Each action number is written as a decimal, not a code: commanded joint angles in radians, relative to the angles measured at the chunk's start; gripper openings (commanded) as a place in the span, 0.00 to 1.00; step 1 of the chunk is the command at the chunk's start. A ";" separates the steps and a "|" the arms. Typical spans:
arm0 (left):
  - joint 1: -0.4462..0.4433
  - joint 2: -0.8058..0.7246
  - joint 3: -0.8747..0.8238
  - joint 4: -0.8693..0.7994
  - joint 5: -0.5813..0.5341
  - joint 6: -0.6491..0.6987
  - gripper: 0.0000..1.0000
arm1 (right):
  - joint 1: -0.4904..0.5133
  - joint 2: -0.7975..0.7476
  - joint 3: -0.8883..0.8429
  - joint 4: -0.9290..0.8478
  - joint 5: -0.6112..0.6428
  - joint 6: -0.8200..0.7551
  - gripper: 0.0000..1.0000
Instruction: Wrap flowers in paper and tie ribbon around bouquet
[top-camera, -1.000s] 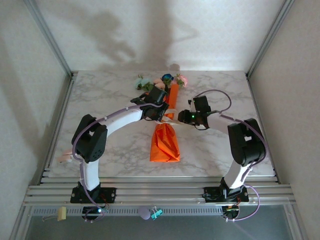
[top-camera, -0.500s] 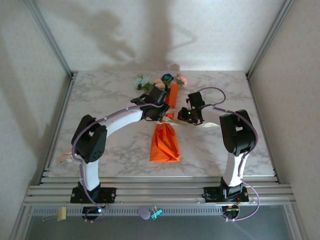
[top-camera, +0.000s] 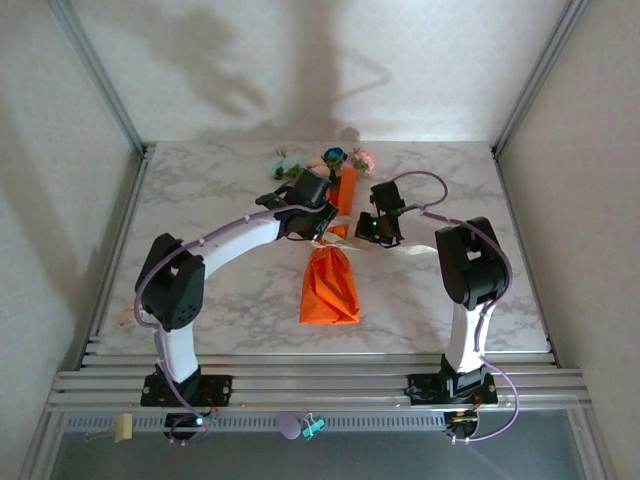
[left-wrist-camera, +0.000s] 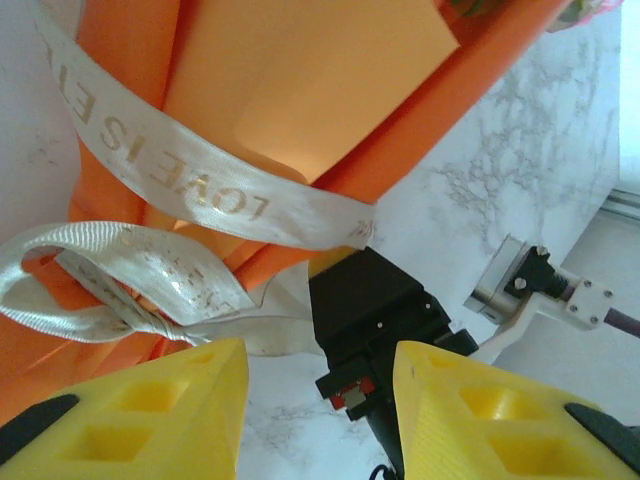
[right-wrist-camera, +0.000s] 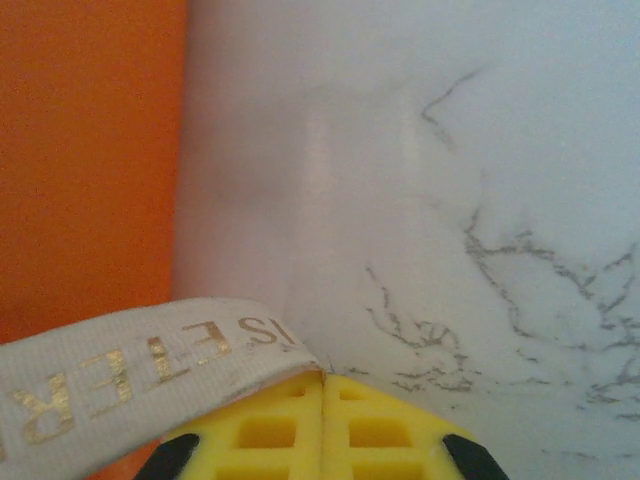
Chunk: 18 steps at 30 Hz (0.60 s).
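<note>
The bouquet lies lengthwise mid-table: orange paper (top-camera: 330, 285) rolled round the flowers (top-camera: 330, 158), whose pink, whitish and blue blooms stick out at the far end. A cream ribbon (left-wrist-camera: 200, 180) with gold lettering crosses the paper (left-wrist-camera: 300, 80) at its waist, with a loose loop beside it. My left gripper (left-wrist-camera: 320, 400) hovers over the waist (top-camera: 322, 228), open, with marble and part of my right gripper between its yellow fingers. My right gripper (right-wrist-camera: 322, 385) sits just right of the waist (top-camera: 362, 232), shut on the ribbon (right-wrist-camera: 120, 380) beside the paper (right-wrist-camera: 80, 150). A ribbon tail (top-camera: 405, 248) trails right.
Metal frame posts and pale walls close in the marble table (top-camera: 200, 200) on three sides. A slatted rail (top-camera: 320, 385) runs along the near edge, with a small clip (top-camera: 312, 427) and a tan tag (top-camera: 123, 427) below it. A pinkish scrap (top-camera: 125, 315) lies at the table's left edge.
My right gripper has come down beside the bouquet's waist and closed on the ribbon, its arm folding in. The left gripper has hardly moved.
</note>
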 joint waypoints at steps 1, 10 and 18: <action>0.001 -0.062 -0.023 -0.011 0.015 -0.019 0.46 | 0.014 -0.075 0.066 -0.043 0.085 -0.034 0.00; -0.013 -0.134 -0.225 0.256 0.060 -0.387 0.68 | 0.005 -0.082 0.220 -0.126 0.114 -0.099 0.00; -0.025 -0.127 -0.253 0.330 -0.119 -0.609 0.73 | -0.024 -0.024 0.329 -0.128 0.088 -0.098 0.00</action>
